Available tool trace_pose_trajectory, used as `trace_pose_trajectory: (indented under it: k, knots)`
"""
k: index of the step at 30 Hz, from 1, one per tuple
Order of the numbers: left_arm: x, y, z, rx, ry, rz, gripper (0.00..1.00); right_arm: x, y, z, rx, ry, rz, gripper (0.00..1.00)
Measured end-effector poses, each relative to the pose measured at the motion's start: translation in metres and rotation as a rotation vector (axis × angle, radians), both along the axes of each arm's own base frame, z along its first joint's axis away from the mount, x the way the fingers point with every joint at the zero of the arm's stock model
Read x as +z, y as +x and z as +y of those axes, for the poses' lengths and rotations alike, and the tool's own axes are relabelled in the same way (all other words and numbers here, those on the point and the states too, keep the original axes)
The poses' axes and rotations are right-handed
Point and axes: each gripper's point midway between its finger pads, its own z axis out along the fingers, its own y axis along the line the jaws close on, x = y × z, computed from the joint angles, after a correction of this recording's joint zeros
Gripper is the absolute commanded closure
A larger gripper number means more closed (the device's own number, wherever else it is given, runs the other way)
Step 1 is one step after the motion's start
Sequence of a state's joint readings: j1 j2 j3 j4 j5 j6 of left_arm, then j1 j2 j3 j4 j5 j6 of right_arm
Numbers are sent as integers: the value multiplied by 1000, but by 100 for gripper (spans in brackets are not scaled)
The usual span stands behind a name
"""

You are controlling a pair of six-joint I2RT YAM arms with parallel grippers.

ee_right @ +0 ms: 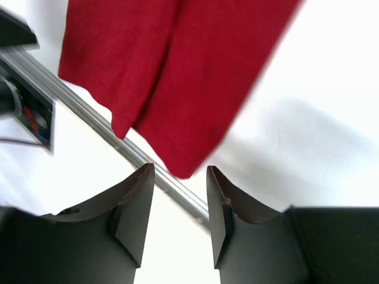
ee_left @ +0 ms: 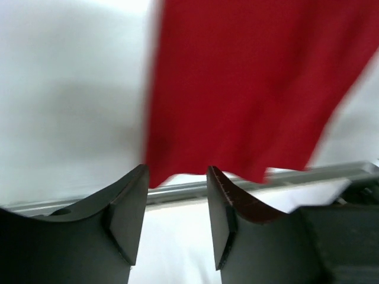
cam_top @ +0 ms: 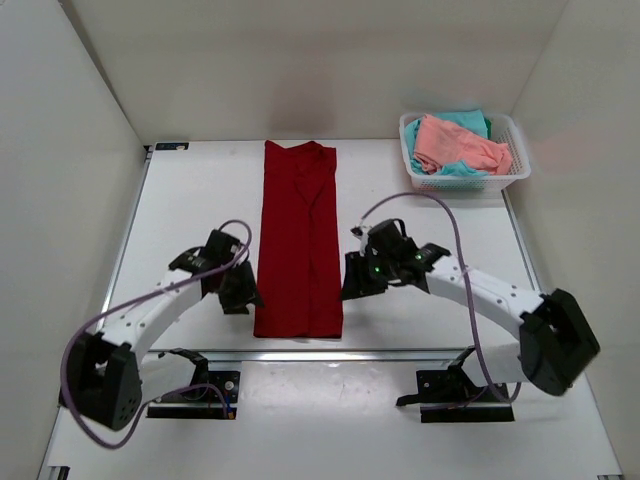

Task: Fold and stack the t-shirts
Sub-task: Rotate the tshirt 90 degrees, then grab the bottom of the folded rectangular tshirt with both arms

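The dark red t-shirt [cam_top: 298, 240] lies folded into a long narrow strip down the middle of the table. It also shows in the left wrist view [ee_left: 249, 89] and the right wrist view [ee_right: 172, 77]. My left gripper [cam_top: 238, 290] is open and empty, just left of the strip's near end [ee_left: 177, 177]. My right gripper [cam_top: 356, 280] is open and empty, just right of the strip's near end [ee_right: 179, 177]. The salmon pink t-shirt [cam_top: 458, 146] and the teal t-shirt [cam_top: 470, 122] lie crumpled in the basket.
The white mesh basket [cam_top: 520, 172] stands at the back right corner. A metal rail [cam_top: 330, 353] runs across the table just below the shirt's near hem. White walls enclose the table on the left, back and right.
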State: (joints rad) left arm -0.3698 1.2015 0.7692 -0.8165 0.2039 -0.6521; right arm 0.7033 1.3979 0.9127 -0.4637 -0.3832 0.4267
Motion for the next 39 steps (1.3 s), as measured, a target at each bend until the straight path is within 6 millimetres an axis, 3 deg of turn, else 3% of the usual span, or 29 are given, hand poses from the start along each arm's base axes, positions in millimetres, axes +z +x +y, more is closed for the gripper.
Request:
trace_pose_trajectory:
  k: [3, 7, 9, 17, 21, 23, 24, 25, 26, 27, 34, 39]
  knots:
    - [-24, -30, 17, 50, 31, 24, 39, -16, -24, -18, -126, 17, 68, 59]
    - [-44, -49, 23, 79, 39, 55, 38, -58, -57, -28, -203, -39, 231, 55]
    - [-51, -53, 22, 82, 37, 63, 38, -69, -65, -30, -231, -52, 277, 53]
    - [-58, -49, 15, 132, -6, 33, 41, -72, -58, -13, -300, 36, 317, 53]
    - [-58, -44, 8, 139, -31, 16, 51, -72, -58, -2, -294, 73, 339, 53]
    - [-59, -44, 6, 140, -34, 19, 69, -72, -60, 4, -277, 83, 355, 59]
    - [-60, -43, 5, 140, -35, 21, 79, -73, -61, 7, -269, 85, 363, 67]
    - [-61, -44, 5, 142, -33, 22, 86, -73, -64, 10, -255, 85, 373, 86]
    - [-62, -45, 5, 142, -32, 26, 96, -75, -66, 11, -245, 82, 376, 96]
    - [-63, -46, 5, 139, -31, 28, 100, -77, -70, 12, -239, 75, 389, 100]
    - [-63, -66, 2, 107, -59, 22, 100, -82, -95, 8, -181, 32, 418, 100]
    - [-59, -87, 6, 114, -80, 50, 100, -67, -114, 2, -121, 25, 418, 100]
